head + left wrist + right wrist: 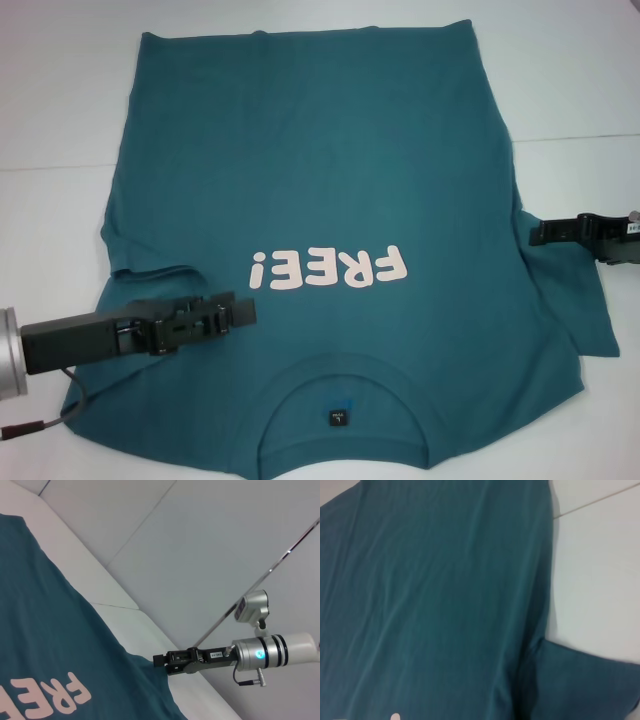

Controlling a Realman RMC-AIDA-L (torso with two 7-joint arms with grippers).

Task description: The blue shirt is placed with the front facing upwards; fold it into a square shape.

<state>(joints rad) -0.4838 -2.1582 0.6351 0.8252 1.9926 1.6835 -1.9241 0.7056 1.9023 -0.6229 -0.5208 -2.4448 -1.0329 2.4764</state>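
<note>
1. Head view: the left gripper [245,312] reaches in from the lower left of the frame, its tip over the shirt just left of the pink "FREE!" print [330,270]; whether its jaws are spread or closed cannot be told.
2. The right gripper [535,234] enters at the right edge, mid-height, its tip at the shirt's side just above the right sleeve [575,300]; its jaws are open.
3. The blue shirt [320,160] lies flat, front up, filling most of the white table [60,100], collar [345,375] at the bottom edge of the frame.
4. A small black label [340,415] sits inside the collar.
</note>
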